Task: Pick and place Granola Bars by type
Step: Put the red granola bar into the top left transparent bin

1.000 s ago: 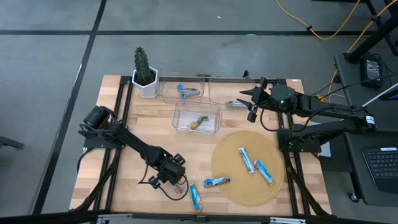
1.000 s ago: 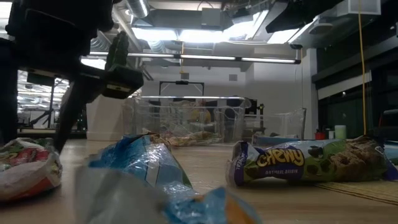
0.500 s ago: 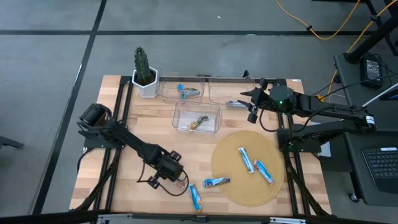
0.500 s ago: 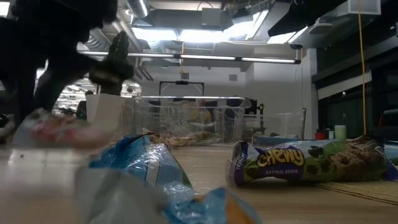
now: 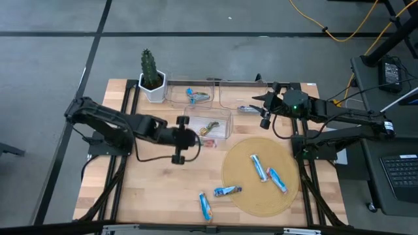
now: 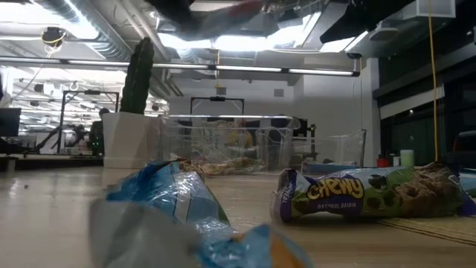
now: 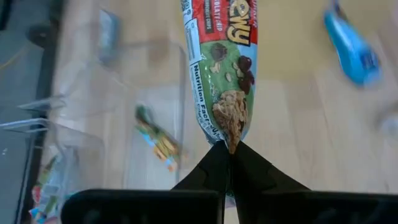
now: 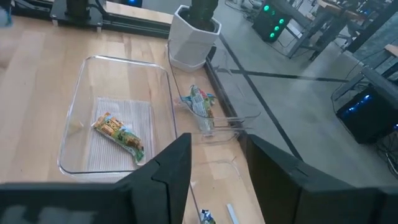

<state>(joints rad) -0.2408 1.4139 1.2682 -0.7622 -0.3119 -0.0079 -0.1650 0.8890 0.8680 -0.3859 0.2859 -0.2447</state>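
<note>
So the left claw (image 5: pixel 193 138) is up off the wooden worktop (image 5: pixel 130 189), pinched tight on the end of a red-and-green granola bar (image 7: pixel 221 62). From the high view the bar (image 5: pixel 208 141) hangs right at the near edge of the middle clear bin (image 5: pixel 189 112). In the left wrist view you can see the 2 dark fingers (image 7: pixel 214 171) closed right on the wrapper's crimped end, with the bar stretching out past them.

That middle bin already has 1 gold-green bar (image 5: pixel 208 126) lying in it. The far-left bin (image 5: pixel 176 98), beside the white pot with the cactus (image 5: pixel 150 72), holds a blue bar (image 5: pixel 193 96).

The right claw (image 5: pixel 264 111) sits over the far right of the worktop by the far-right bin (image 5: pixel 228 88), and its fingers (image 8: pixel 171 168) are parted about halfway with nothing between them. There's a silvery bar (image 5: pixel 247 109) lying just beside it.

Still out on the worktop: 2 blue bars on the round woven mat (image 5: pixel 245 189), 1 more upright (image 5: pixel 258 167) and 1 slanted (image 5: pixel 277 180). Off the mat to the near left there's 1 blue bar (image 5: pixel 226 191) just by the mat's edge and another (image 5: pixel 206 206) closer to the near edge.

The low view has a crumpled blue wrapper (image 6: pixel 167 201) up close and a green Chewy bar (image 6: pixel 364 193) right of it.
</note>
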